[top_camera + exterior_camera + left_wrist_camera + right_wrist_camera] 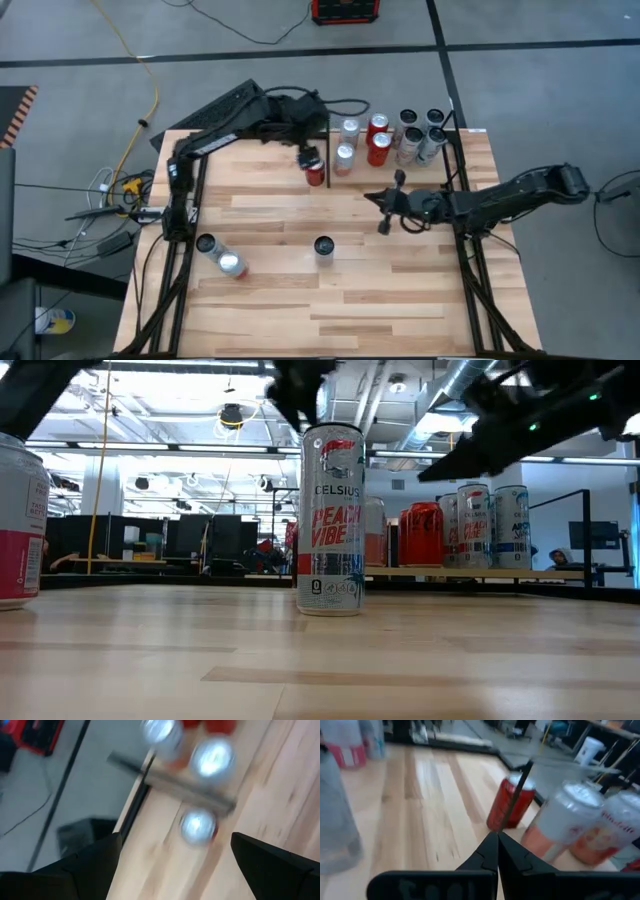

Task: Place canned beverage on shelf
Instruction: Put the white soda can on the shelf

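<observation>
Dark fingers [90,865] of my left end effector [311,158] gape, released, above a red can [316,174] just outside the shelf [400,172] divider; sloppy descent could topple it. Right end effector [383,227] clenched, empty.

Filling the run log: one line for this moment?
left gripper: open above red can | right gripper: shut, idle | shelf: cans grouped

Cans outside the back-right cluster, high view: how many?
4. Red aluminium can beside the black divider bar; black-topped can mid-table; one black-topped and one silver-topped can near the left rail. None apparently hidden.
</observation>
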Controlling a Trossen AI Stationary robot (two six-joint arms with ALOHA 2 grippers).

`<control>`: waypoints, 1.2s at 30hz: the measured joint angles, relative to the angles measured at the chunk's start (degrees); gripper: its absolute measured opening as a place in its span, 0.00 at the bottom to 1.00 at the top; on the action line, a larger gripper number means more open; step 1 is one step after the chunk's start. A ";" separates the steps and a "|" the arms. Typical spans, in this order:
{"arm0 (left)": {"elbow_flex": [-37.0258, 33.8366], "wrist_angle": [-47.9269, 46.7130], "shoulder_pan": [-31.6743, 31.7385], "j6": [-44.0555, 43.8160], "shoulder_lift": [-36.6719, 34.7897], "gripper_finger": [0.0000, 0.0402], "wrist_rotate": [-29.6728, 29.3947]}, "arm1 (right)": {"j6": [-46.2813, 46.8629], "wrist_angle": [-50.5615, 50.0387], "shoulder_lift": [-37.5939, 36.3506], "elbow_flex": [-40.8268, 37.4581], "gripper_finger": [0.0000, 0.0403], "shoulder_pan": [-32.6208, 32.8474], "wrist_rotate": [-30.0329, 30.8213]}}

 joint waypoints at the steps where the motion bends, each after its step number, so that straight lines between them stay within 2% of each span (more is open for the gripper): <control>1: 0.02 -2.72 -0.32 -1.05 -1.19 0.90 -0.72 | 0.23 -0.06 1.94 0.89 0.07 -0.19 0.03; 4: -1.52 -8.36 -1.72 -3.37 -5.27 0.90 -1.09 | 2.05 0.86 7.34 3.65 0.06 -0.37 0.38; 8: -12.09 -3.13 -5.32 -4.00 -15.64 0.90 -1.28 | 3.02 2.98 14.27 6.78 0.06 -0.66 1.92; 11: -27.16 8.72 -8.20 -2.77 -26.69 0.90 -1.85 | 3.15 3.67 17.57 9.03 0.06 -0.64 1.94; 18: -67.84 46.24 -12.81 2.05 -54.78 0.90 -0.10 | 4.38 3.72 20.54 11.99 0.06 -2.91 4.44; 24: -92.22 66.35 -12.00 1.21 -77.09 0.90 -1.50 | 7.47 3.53 20.49 12.46 0.06 -5.23 3.10; 30: -108.62 79.50 -10.52 0.48 -96.07 0.90 -4.53 | 8.95 4.38 20.45 12.46 0.06 -5.19 3.06; 36: -116.33 80.00 -10.18 0.36 -109.84 0.90 -5.05 | 13.53 3.53 20.45 12.46 0.06 -5.21 3.07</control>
